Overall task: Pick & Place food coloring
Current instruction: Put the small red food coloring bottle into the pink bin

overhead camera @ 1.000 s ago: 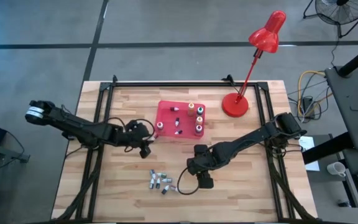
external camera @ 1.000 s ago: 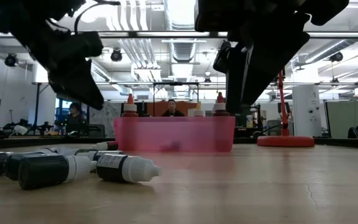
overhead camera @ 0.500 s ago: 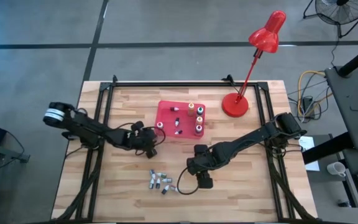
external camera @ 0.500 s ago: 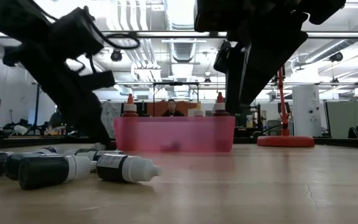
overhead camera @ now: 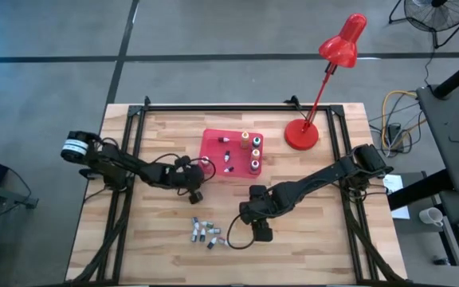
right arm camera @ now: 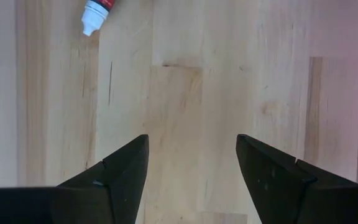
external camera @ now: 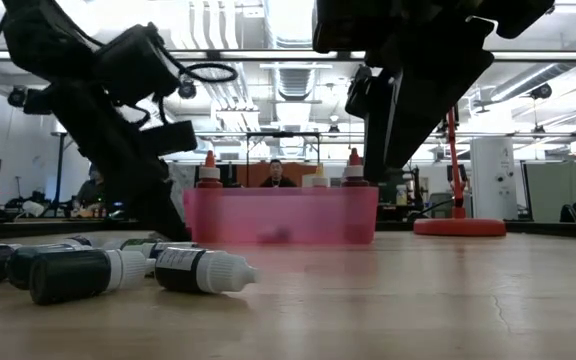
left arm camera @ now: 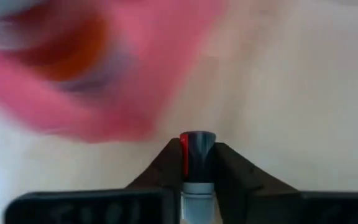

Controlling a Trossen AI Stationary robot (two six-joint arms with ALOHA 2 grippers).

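Several small food coloring bottles point(overhead camera: 206, 232) lie loose on their sides on the wood near the front, close up in the low view point(external camera: 203, 270). More bottles point(overhead camera: 255, 151) stand upright in the red tray point(overhead camera: 213, 163). My left gripper point(overhead camera: 194, 190) is low beside the tray's near left corner, shut on one small white-capped bottle point(left arm camera: 196, 149). My right gripper point(overhead camera: 260, 231) hangs open over bare wood just right of the loose bottles, with nothing between its fingers point(right arm camera: 191, 143); one red-labelled bottle point(right arm camera: 95, 15) lies ahead of it. My left gripper pinches the small bottle between its two fingers, which lie along it. The bottle's dark base sticks out just past the fingertips point(left arm camera: 166, 163). The fingers slant down toward the table point(external camera: 168, 225); whether the bottle is clear of the wood I cannot tell.
A red desk lamp stands with its round base point(overhead camera: 301, 134) at the back right, its head leaning out beyond the far edge. A dark frame point(overhead camera: 134, 119) runs along the table's left, right and far sides. People sit in the room behind point(external camera: 276, 175).
My left gripper has come down from well above the table to the wood and has moved a little toward the right edge, closer to the tray's near left corner. My right gripper has stayed where it was.
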